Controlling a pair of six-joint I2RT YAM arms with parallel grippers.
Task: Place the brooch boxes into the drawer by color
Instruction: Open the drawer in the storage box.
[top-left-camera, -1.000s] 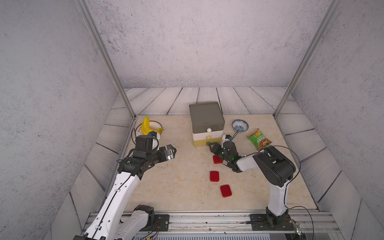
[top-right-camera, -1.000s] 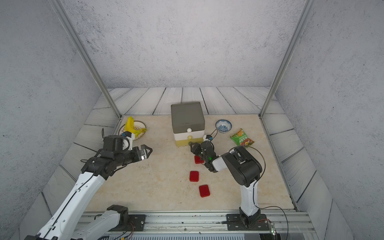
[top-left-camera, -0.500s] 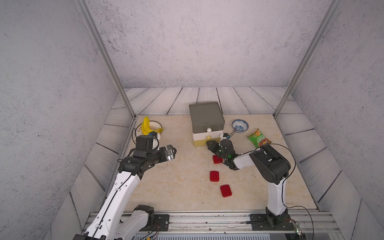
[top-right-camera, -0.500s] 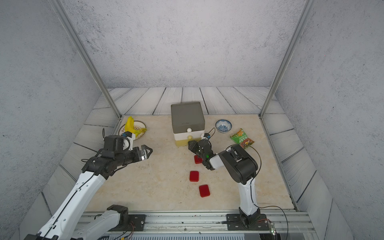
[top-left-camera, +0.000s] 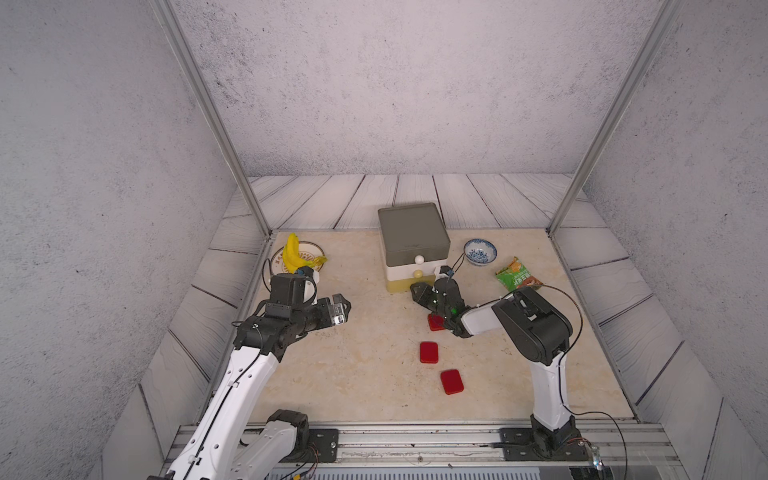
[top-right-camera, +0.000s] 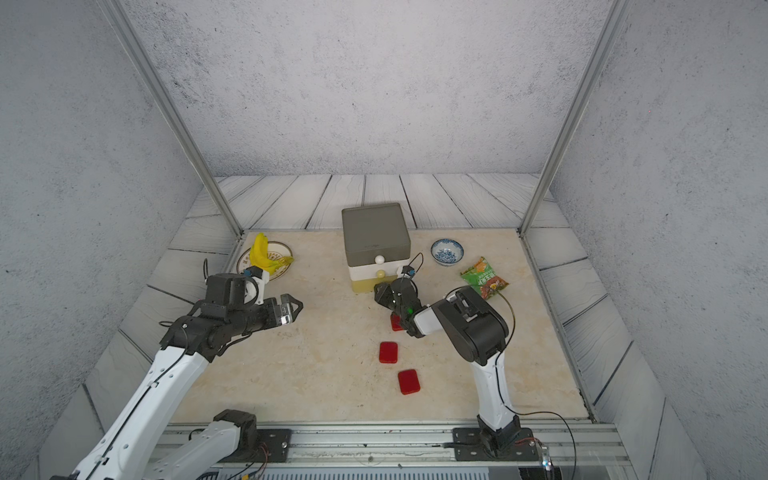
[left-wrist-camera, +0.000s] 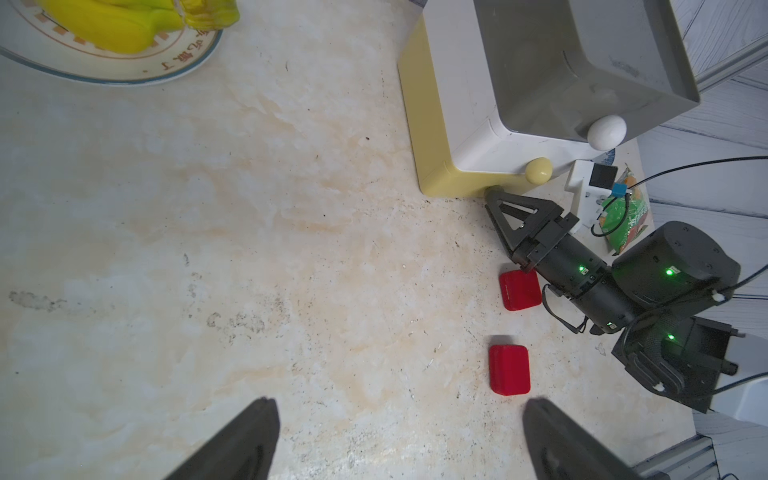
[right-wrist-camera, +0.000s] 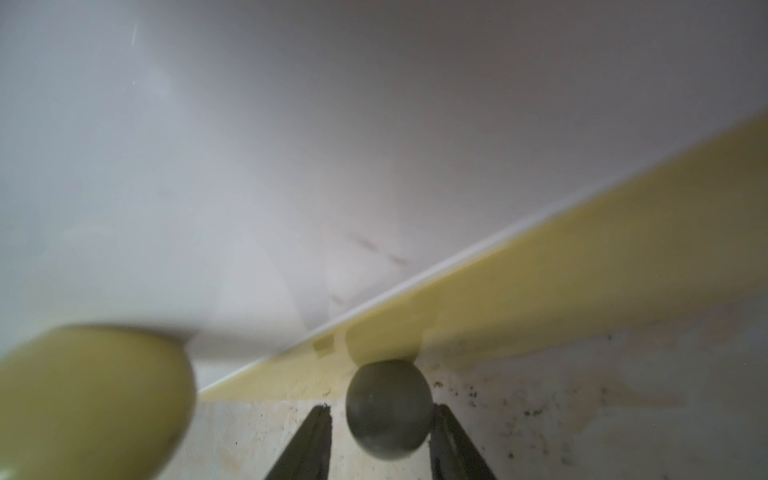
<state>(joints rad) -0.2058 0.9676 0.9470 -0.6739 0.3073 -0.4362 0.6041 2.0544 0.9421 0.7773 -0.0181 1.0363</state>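
1. At the far left, a plate (top-left-camera: 316, 248) holds yellow bananas (top-left-camera: 293, 255).
2. The left gripper (top-left-camera: 345, 306) hangs over the bare table (top-left-camera: 353, 374), its fingers spread wide and holding nothing.
3. The drawer (top-left-camera: 413, 232) stands at the middle back. Its grey, white and yellow tiers are all pushed in, so the inside is hidden.
4. The right gripper (right-wrist-camera: 381, 408) has a finger on each side of the grey knob (right-wrist-camera: 388, 390) of the yellow tier. I cannot tell if they squeeze it.
5. Three red brooch boxes (top-left-camera: 429, 352), flat with rounded corners, lie on the table in front of the drawer. The one nearest the drawer is partly under the right arm.
6. A blue-patterned bowl (top-left-camera: 480, 241) and a green snack bag (top-left-camera: 517, 274) are at the right.
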